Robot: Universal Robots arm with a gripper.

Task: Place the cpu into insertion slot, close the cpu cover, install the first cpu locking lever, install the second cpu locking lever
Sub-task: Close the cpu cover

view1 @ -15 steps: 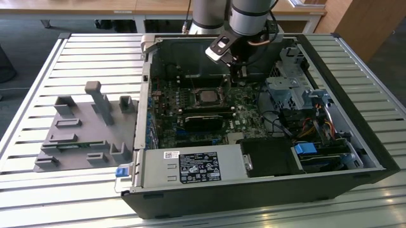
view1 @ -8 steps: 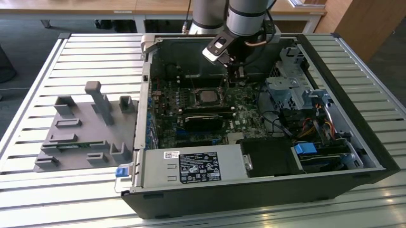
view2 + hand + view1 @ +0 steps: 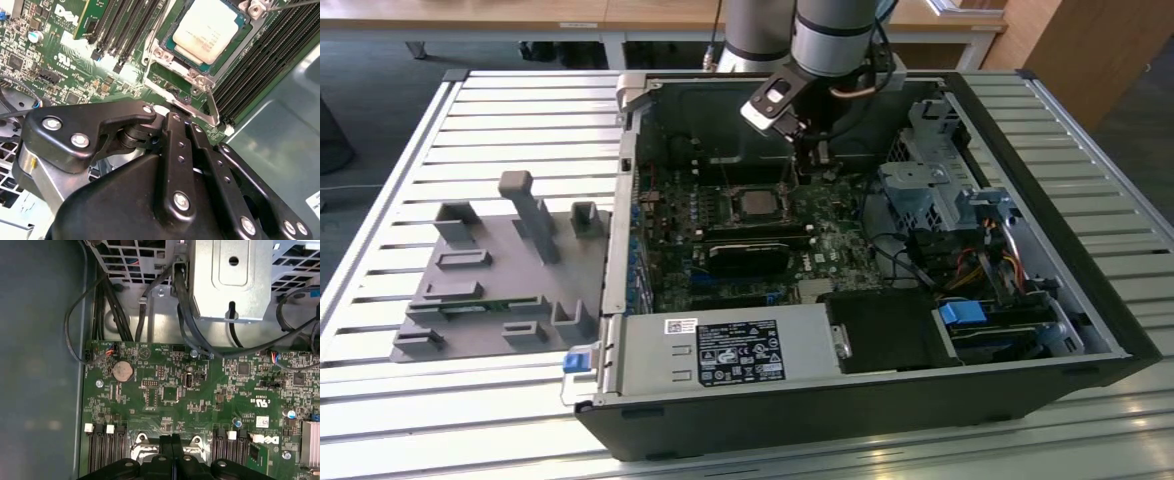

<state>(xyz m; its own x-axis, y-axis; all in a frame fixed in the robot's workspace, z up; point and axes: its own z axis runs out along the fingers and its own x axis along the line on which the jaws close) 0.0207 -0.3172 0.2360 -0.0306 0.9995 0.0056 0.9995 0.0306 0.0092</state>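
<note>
The cpu (image 3: 209, 29) lies silver face up in the insertion slot (image 3: 170, 44) on the green board; in the exterior view the cpu (image 3: 757, 205) sits mid-case. The cpu cover (image 3: 172, 59) stands raised open beside it as a metal frame. A thin locking lever (image 3: 212, 107) runs along the socket's edge, and another lever (image 3: 295, 4) shows at the far side. My gripper (image 3: 170, 115) is shut, its tips right at the free edge of the raised cpu cover; whether they pinch it is hidden. In the first wrist view the gripper (image 3: 172, 440) shows both fingers pressed together. The gripper (image 3: 817, 165) hangs just behind the socket.
The open computer case (image 3: 1107, 330) lies on a slatted table. A grey fixture plate (image 3: 494, 270) stands at the exterior view's left. Long memory slots (image 3: 125, 30) flank the socket. A drive cage (image 3: 921, 190), cables (image 3: 110, 305) and a power supply (image 3: 720, 350) crowd the case.
</note>
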